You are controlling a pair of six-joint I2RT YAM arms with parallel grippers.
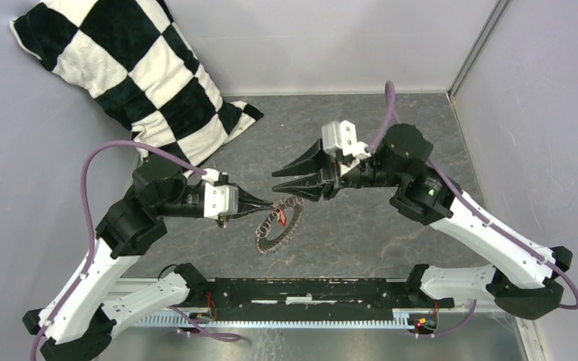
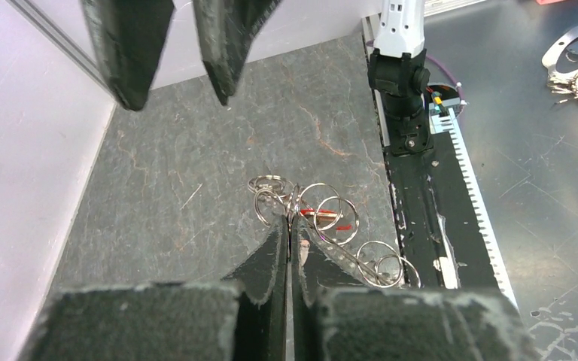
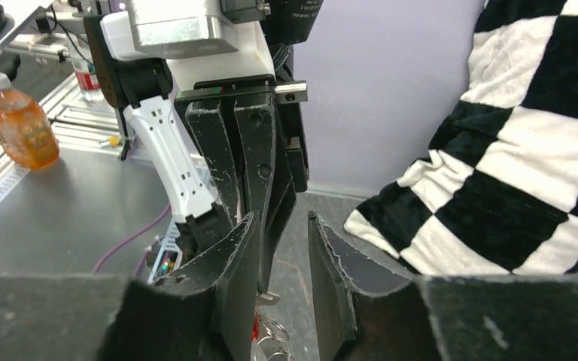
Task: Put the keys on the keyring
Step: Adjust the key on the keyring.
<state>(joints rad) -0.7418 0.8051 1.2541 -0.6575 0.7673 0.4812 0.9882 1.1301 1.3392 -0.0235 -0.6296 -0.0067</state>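
Note:
My left gripper [image 1: 269,204] is shut on the tiny silver key [image 3: 268,298], which sticks out below its fingertips in the right wrist view. The keyring [image 1: 280,226], a loop of small silver rings with a red tag [image 2: 316,213], hangs above the dark table from the left fingertips [image 2: 280,229]. I cannot tell whether the key is threaded on a ring. My right gripper [image 1: 277,180] is open and empty, just beyond and above the left gripper's tips; both its jaws stand above and behind the left fingers [image 3: 260,173]. The rings also show low in the right wrist view [image 3: 271,335].
A black-and-white checkered pillow [image 1: 143,75] leans in the back left corner. A black rail [image 1: 308,289] runs along the table's near edge between the arm bases. Grey walls close the left, back and right sides. An orange bottle [image 3: 19,124] stands outside the cell.

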